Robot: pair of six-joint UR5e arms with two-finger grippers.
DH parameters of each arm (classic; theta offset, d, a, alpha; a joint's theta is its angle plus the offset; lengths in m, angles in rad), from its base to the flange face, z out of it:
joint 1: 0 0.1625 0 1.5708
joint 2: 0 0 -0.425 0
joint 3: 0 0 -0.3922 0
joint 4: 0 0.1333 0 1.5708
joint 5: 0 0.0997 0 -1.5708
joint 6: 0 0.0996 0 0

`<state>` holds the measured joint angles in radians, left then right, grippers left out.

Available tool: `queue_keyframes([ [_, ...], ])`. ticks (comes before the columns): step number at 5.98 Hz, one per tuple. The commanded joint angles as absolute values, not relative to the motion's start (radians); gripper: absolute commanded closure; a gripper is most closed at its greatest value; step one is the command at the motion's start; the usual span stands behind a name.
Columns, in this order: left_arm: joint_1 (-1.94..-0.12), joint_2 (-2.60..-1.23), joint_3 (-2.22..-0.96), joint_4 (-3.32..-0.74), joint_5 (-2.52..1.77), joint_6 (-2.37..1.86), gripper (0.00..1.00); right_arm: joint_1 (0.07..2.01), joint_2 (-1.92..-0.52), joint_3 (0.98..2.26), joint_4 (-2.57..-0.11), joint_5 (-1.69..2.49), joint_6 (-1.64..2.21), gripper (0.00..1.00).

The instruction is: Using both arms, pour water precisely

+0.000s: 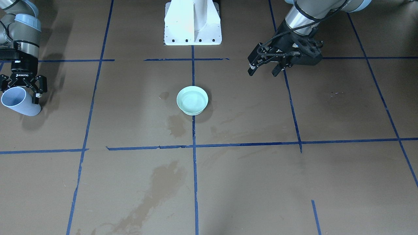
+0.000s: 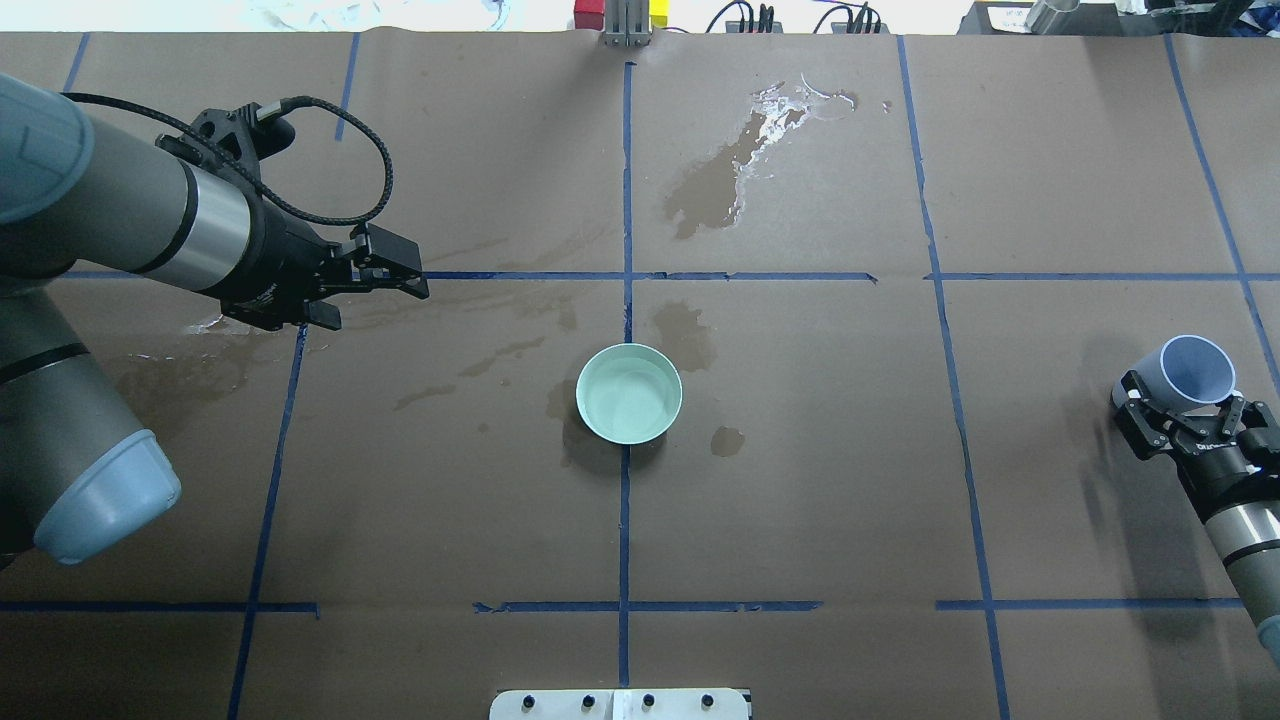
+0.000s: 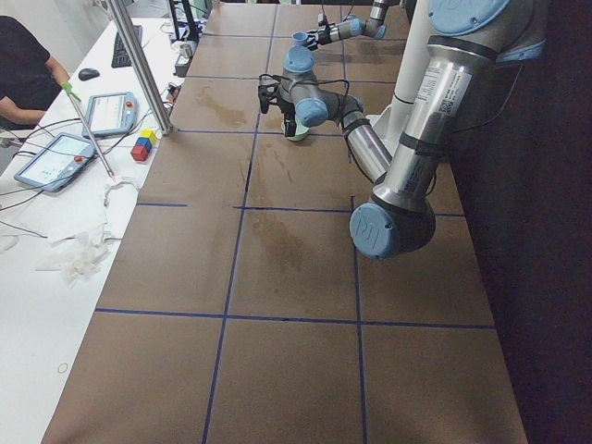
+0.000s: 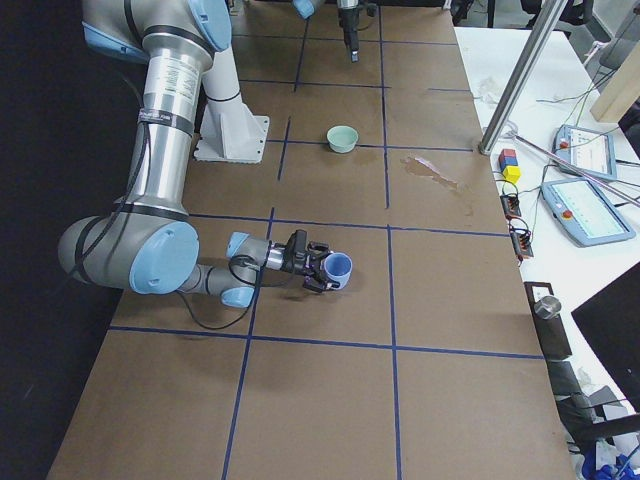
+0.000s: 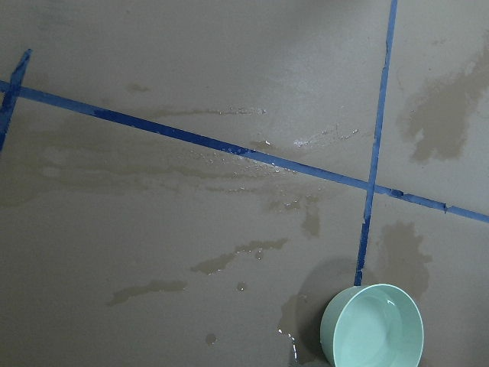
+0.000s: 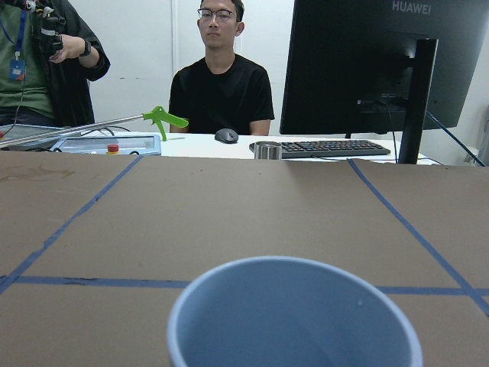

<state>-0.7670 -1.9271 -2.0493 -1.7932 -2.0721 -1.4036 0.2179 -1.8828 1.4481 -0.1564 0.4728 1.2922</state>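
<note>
Two arms are showing: left arm [image 2: 120, 220], right arm [image 2: 1245, 530]. One green bowl [image 2: 629, 393] is sitting centre frame, one blue cup [image 2: 1195, 368] far right; one person is sitting behind, another standing.

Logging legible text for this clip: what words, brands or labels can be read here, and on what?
"ROBOTIQ": on the right tool, which holds the cup.
"HUAWEI": on the monitor, at its top edge.
Screens of the pendants and the tool's label in the overhead view: too small to read.

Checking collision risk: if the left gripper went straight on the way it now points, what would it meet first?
Likely the wet brown table, not the green bowl, which sits off to one side of that line; depth is unclear.
</note>
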Motion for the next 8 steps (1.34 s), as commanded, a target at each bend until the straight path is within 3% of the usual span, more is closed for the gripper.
queue_keyframes([
  [1,-0.767,-1.927,-2.051,-1.793,-2.068,-1.404,0.0,0.235,-1.881,1.448,-0.156,0.477,1.284,0.01],
  [3,-0.769,-1.927,-2.054,-1.792,-2.068,-1.404,0.0,0.241,-1.873,1.448,-0.156,0.477,1.281,0.05],
  [5,-0.767,-1.927,-2.071,-1.767,-2.066,-1.404,0.0,0.242,-1.862,1.45,-0.158,0.472,1.275,0.39],
  [6,-0.767,-1.927,-2.072,-1.764,-2.066,-1.404,0.0,0.248,-1.861,1.459,-0.158,0.471,1.246,0.51],
  [8,-0.755,-1.927,-2.069,-1.764,-2.054,-1.404,0.0,0.271,-1.818,1.483,-0.155,0.463,1.076,0.52],
])
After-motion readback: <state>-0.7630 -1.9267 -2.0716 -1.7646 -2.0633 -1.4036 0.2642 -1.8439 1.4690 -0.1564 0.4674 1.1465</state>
